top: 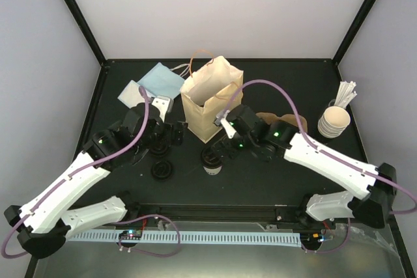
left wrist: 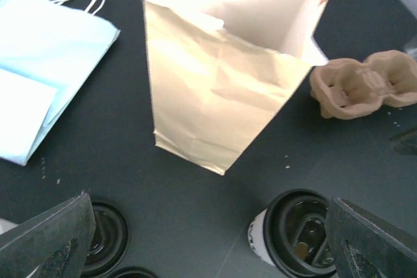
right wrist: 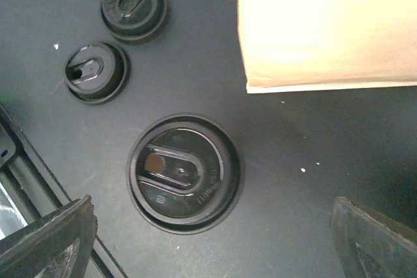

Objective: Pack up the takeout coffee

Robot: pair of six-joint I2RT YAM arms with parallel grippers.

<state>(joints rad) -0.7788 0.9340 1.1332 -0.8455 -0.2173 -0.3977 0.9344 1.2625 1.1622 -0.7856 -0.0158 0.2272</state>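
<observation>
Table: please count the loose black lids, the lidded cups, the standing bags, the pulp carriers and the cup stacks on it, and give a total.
Loose lids: 2
Lidded cup: 1
Standing bag: 1
Carrier: 1
Cup stack: 1
Total: 6

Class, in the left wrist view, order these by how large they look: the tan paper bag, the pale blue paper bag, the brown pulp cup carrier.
Largest: tan paper bag
Next: pale blue paper bag, cut by the frame
Smallest: brown pulp cup carrier
</observation>
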